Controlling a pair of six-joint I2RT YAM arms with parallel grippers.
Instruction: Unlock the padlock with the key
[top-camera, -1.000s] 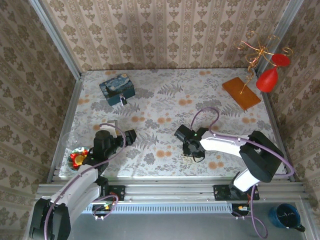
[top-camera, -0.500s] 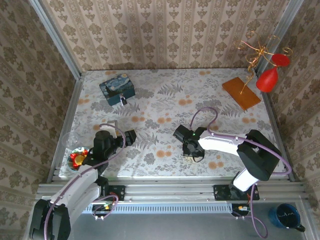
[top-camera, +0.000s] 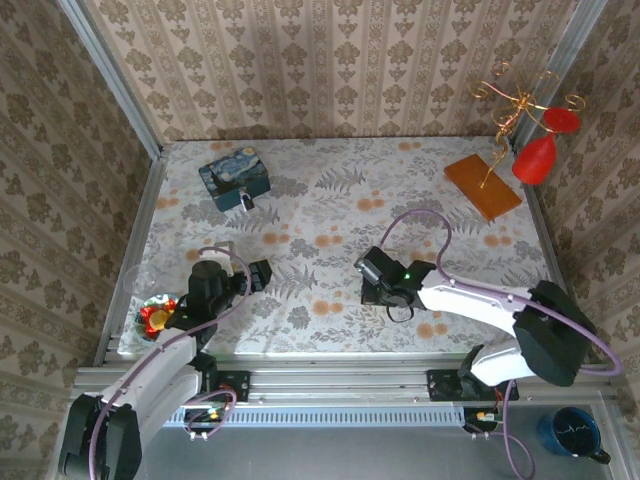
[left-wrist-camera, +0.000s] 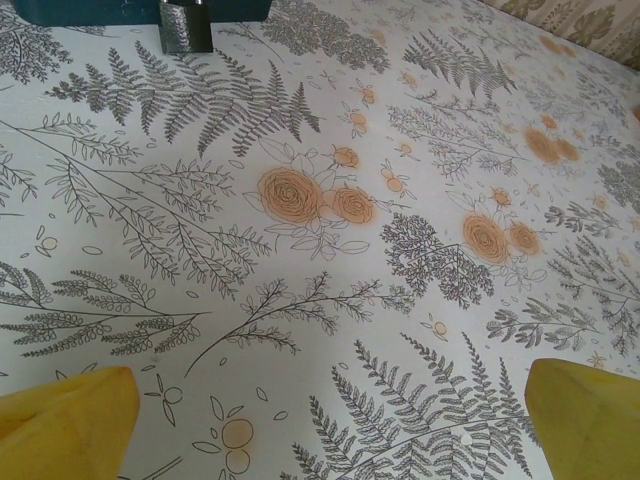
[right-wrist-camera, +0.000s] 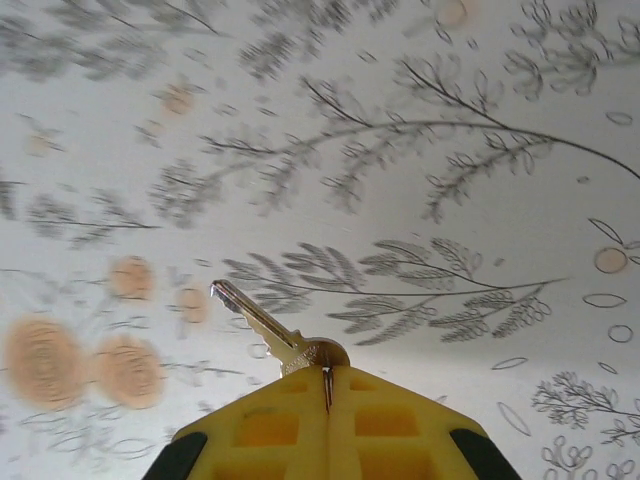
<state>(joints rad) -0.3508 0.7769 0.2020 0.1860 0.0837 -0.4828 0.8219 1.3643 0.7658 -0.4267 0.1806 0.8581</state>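
The right fingers (right-wrist-camera: 280, 420) are pressed closed on the round head of the key (right-wrist-camera: 262, 325). In the right wrist view only a thin seam shows between the two yellow fingers, with the head pinched at their tips. The key's blade sticks out ahead of them and slants up and to the left in that view, so its long axis runs from lower right to upper left. I cannot tell whether its tip touches the tabletop (top-camera: 330, 215) beneath it.

In the top view the right fingers (top-camera: 372, 275) sit near the middle of the tabletop, toward its near edge, and point to the left.

The padlock (top-camera: 246, 203) is at the far left of the tabletop, against the near side of the blue painted box (top-camera: 235, 175). Its shackle end is at the box and its body points toward the arms. In the left wrist view the padlock (left-wrist-camera: 186, 22) shows at the top edge, upright in the picture, just below the dark edge of the box (left-wrist-camera: 80, 10). Its upper part is cut off there. The padlock lies well apart from the key.

The left fingers (left-wrist-camera: 65, 420) are spread wide with nothing between them, over the flowered cloth. In the top view the left fingers (top-camera: 258, 274) are at the near left, well short of the box.
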